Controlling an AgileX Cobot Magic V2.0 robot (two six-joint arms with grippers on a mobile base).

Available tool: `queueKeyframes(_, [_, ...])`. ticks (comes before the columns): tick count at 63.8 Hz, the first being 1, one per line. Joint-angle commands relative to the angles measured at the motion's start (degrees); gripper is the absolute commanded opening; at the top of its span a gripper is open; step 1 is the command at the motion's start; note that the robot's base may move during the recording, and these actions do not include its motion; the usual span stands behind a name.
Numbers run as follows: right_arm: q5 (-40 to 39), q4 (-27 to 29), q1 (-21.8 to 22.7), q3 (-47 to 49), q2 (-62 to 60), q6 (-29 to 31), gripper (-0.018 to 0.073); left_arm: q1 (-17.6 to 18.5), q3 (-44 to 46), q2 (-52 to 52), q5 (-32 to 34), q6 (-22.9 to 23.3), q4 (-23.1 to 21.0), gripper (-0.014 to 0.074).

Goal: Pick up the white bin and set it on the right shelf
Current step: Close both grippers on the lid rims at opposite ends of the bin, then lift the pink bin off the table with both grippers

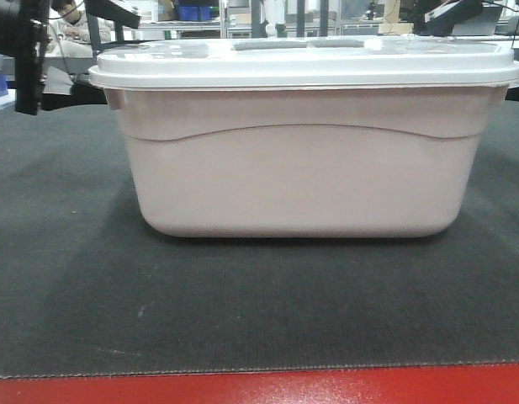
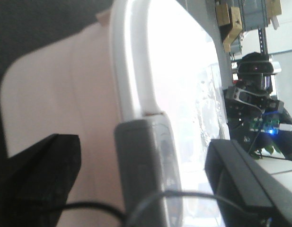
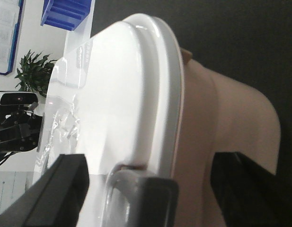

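On the dark worktop [image 1: 66,303], the front view has the white bin [image 1: 301,177] upright, long axis left to right. Left wrist view — left hand [image 2: 146,189] spread wide astride a blurred grey latch [image 2: 141,161] at one end. Right wrist view — right hand [image 3: 150,189] spread likewise; the wall poster [image 3: 6,38] print is unreadable.

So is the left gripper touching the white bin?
Cannot tell. In the left wrist view the left gripper straddles the lid rim of the white bin, fingers spread either side, but no contact or gap shows plainly.
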State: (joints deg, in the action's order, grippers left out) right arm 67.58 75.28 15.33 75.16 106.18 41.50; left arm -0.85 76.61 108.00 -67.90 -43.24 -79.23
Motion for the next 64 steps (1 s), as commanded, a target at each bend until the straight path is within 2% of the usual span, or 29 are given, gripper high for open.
queueKeyframes(1, [9.02,3.48,0.04,1.95,-2.79,0.88,0.0627,1.21,1.8,-3.46,-7.67,0.42,-4.56,0.0441])
queueKeyframes(8, [9.02,3.48,0.04,1.95,-2.79,0.88,0.061,1.31,1.8,-3.46,-7.67,0.54,-4.56,0.0438])
queueKeyframes(18, [9.02,3.48,0.04,1.95,-2.79,0.88,0.0463,1.31,1.8,-3.46,-7.67,1.15,-4.67,0.0419])
queueKeyframes(27, [9.02,3.54,0.04,1.95,-2.79,0.88,0.0253,1.31,1.8,-3.46,-7.67,1.15,-5.53,0.0258])
queueKeyframes(35, [9.02,3.59,0.04,1.95,-2.79,0.88,0.0134,1.31,1.8,-3.46,-7.67,1.15,-7.34,0.0075])
queueKeyframes(41, [9.02,4.0,0.04,1.95,-2.79,0.88,0.0094,1.31,1.8,-3.56,-7.67,1.15,-8.87,-0.0046])
queueKeyframes(48, [9.02,6.12,0.04,1.95,-2.87,0.88,0.0081,1.31,1.8,-3.56,-7.67,1.15,-10.34,-0.0127])
queueKeyframes(64, [9.02,11.8,0.04,1.95,-4.68,2.16,0.0081,1.31,2.77,-6.67,-7.67,1.15,-10.9,-0.0125])
